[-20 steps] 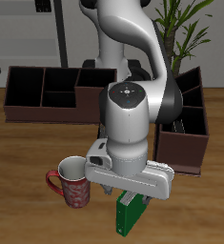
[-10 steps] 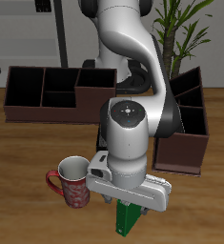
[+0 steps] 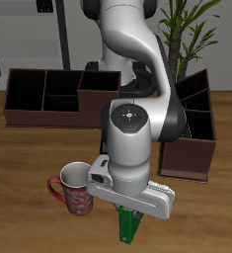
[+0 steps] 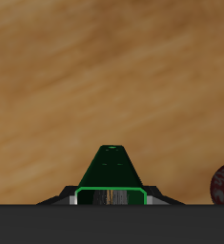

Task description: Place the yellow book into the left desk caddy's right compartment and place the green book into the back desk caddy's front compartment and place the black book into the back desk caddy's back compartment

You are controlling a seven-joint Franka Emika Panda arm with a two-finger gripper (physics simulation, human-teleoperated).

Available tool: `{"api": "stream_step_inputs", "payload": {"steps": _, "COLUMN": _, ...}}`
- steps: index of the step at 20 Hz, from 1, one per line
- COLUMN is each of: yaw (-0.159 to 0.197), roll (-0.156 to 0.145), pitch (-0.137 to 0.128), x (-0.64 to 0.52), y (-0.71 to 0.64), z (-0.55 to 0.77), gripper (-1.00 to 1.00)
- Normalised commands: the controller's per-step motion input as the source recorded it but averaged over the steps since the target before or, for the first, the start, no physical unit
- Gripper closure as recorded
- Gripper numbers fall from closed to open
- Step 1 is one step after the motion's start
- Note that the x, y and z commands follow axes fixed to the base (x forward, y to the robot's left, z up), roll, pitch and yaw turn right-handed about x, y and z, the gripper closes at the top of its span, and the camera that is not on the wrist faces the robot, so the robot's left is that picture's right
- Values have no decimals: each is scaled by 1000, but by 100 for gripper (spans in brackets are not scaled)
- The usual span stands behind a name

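Note:
The green book (image 3: 129,229) stands on edge near the table's front edge, and it shows small at the bottom of the wrist view (image 4: 111,170). My gripper (image 3: 130,210) is low over its top, open, with a finger (image 4: 58,200) close on each side of the cover. The back desk caddy (image 3: 48,94) stands far back, long side on. The left desk caddy (image 3: 192,138) stands end on behind my arm, partly hidden by it. The yellow book is out of view, and a sliver of the black book shows beside the arm.
A red patterned mug (image 3: 76,191) stands close beside the gripper and also shows in the wrist view (image 4: 223,183). A potted plant (image 3: 192,30) rises behind the left desk caddy.
The arm has come down over the green book, so less of the book shows under the hand. The book and mug have not moved.

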Motion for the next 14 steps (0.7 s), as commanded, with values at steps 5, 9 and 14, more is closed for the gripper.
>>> {"api": "stream_step_inputs", "payload": {"steps": 5, "yaw": 18, "roll": 17, "pitch": -57, "x": -217, "y": 39, "z": 503, "gripper": 100}}
{"api": "stream_step_inputs", "payload": {"steps": 9, "yaw": 29, "roll": -2, "pitch": -124, "x": -347, "y": -42, "z": 1113, "gripper": 100}}
{"api": "stream_step_inputs", "payload": {"steps": 14, "yaw": -1, "roll": 3, "pitch": -86, "x": -393, "y": -76, "z": 791, "gripper": 100}}
